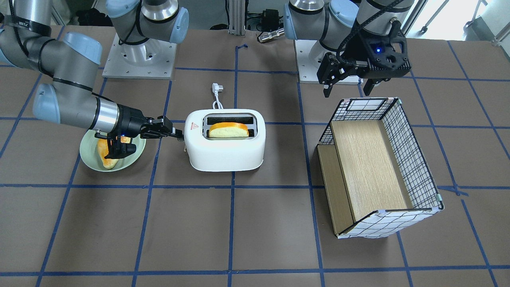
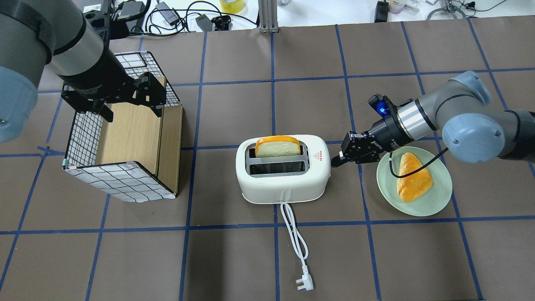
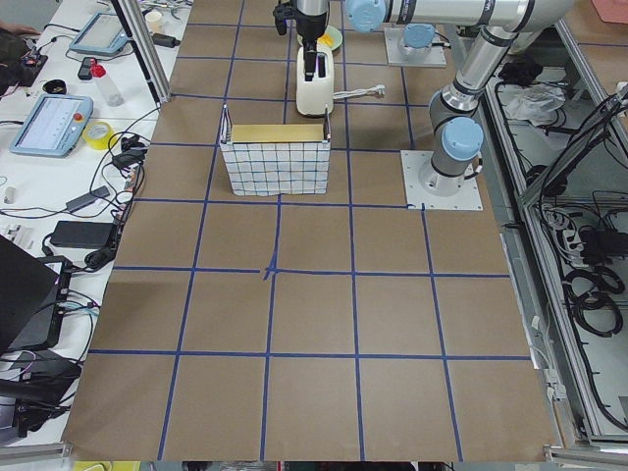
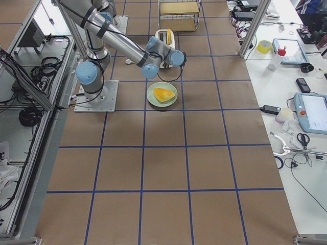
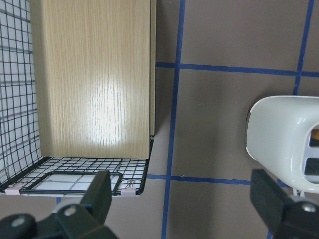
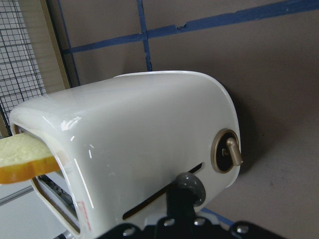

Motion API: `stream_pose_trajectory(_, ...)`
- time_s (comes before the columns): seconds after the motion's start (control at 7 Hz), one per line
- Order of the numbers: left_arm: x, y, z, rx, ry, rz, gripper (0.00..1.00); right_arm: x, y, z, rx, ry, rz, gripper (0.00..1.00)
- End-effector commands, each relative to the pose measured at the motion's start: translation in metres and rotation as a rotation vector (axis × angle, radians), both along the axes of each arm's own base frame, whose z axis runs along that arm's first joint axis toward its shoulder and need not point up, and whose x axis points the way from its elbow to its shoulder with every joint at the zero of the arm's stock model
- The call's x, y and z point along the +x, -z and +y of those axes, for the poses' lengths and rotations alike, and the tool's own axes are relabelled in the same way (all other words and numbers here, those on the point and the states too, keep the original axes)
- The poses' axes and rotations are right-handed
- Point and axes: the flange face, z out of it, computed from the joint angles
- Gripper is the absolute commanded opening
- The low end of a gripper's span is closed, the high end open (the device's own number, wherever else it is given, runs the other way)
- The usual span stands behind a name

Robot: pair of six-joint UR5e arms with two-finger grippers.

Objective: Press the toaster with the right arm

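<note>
Right tool (image 2: pixel 335 161), closed, touches toaster (image 2: pixel 284 186) end face.

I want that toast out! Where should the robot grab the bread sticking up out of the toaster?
Grab the bread slice by its top part, which stands upright above the toaster. Come straight down from above, with one finger on each flat face. The lower part sits inside the slot, so it probably can't be gripped from the side.

Straight ahead of the black right gripper (image 2: pixel 334 161), the end wall of the white rounded plastic toaster (image 2: pixel 280 184) blocks the way, right at its tips. Close behind, by its wrist, sits a pale green round plate (image 2: pixel 436 201). On either side the brown table (image 2: pixel 397 259) lies open.
</note>
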Motion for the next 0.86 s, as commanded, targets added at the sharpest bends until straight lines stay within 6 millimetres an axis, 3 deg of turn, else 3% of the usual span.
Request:
stream_pose_trajectory(0.0, 0.000, 0.000, 0.000, 0.000, 0.000, 0.000, 1.00, -0.002, 0.004, 0.001, 0.004, -0.012, 0.022, 0.00)
stream_pose_trajectory(0.29, 0.000, 0.000, 0.000, 0.000, 0.000, 0.000, 1.00, 0.000, 0.014, 0.008, 0.001, -0.014, 0.026, 0.00)
stream_pose_trajectory(0.71, 0.000, 0.000, 0.000, 0.000, 0.000, 0.000, 1.00, 0.000, 0.009, 0.006, -0.010, -0.009, 0.035, 0.00)
